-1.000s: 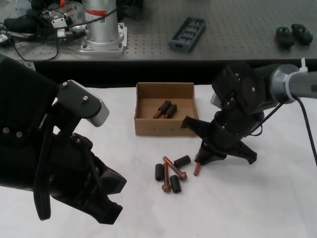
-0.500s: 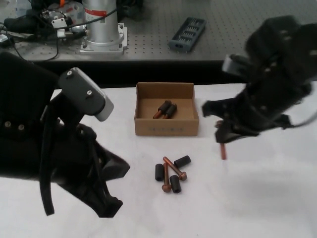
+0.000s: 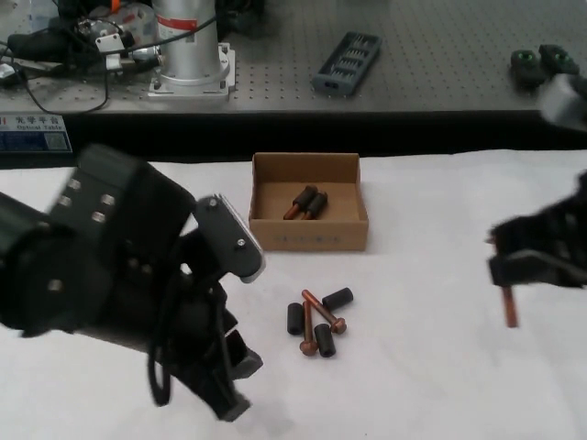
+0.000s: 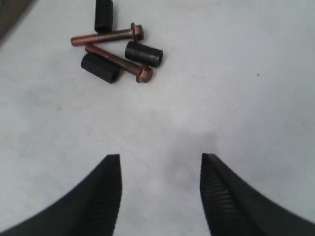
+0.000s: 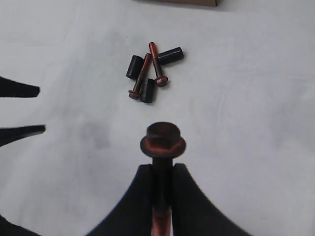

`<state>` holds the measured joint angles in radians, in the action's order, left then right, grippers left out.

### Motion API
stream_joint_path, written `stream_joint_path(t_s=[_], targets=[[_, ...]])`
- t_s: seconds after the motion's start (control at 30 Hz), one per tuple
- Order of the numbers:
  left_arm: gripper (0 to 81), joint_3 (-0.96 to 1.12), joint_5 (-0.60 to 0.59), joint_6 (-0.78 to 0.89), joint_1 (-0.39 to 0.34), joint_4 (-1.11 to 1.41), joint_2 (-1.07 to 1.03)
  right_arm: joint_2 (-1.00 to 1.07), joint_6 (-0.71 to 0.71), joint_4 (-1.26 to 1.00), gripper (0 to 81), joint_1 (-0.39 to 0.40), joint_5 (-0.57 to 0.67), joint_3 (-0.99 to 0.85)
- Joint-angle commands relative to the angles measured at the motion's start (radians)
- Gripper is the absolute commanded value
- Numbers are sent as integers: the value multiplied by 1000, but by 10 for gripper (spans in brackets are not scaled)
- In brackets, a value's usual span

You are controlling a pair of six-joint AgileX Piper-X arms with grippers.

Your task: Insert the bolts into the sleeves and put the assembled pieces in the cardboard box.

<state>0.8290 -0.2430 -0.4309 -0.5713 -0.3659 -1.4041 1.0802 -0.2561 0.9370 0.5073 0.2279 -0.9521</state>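
Your right gripper (image 5: 161,171) has swung out right, fingers pinching a bolt (image 5: 163,140), while your left gripper (image 4: 160,164) holds its fingers wide.

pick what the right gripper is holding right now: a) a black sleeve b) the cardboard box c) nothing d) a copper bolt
d: in the right wrist view the right gripper is shut on a copper bolt, with the shaft clamped between the fingers and the hex head sticking out past the tips.
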Motion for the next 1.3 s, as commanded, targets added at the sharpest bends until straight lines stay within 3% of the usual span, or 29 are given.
stream_joint_path(t_s=[0.0, 0.27, 0.47, 0.8, 1.27], targets=[[325, 32, 41, 164, 0, 37, -64, -100, 11, 74, 20, -6, 14, 9], [327, 176, 186, 502, -63, 54, -210, -170, 11, 106, 20, -6, 14, 9], [327, 306, 346, 638, -122, 6, -330, -170, 11, 109, 20, -6, 29, 9], [327, 381, 359, 919, -127, -82, -471, -170, 11, 109, 20, -6, 75, 9], [327, 428, 358, 954, -127, -1, -495, -170, 11, 111, 20, -6, 81, 9]])
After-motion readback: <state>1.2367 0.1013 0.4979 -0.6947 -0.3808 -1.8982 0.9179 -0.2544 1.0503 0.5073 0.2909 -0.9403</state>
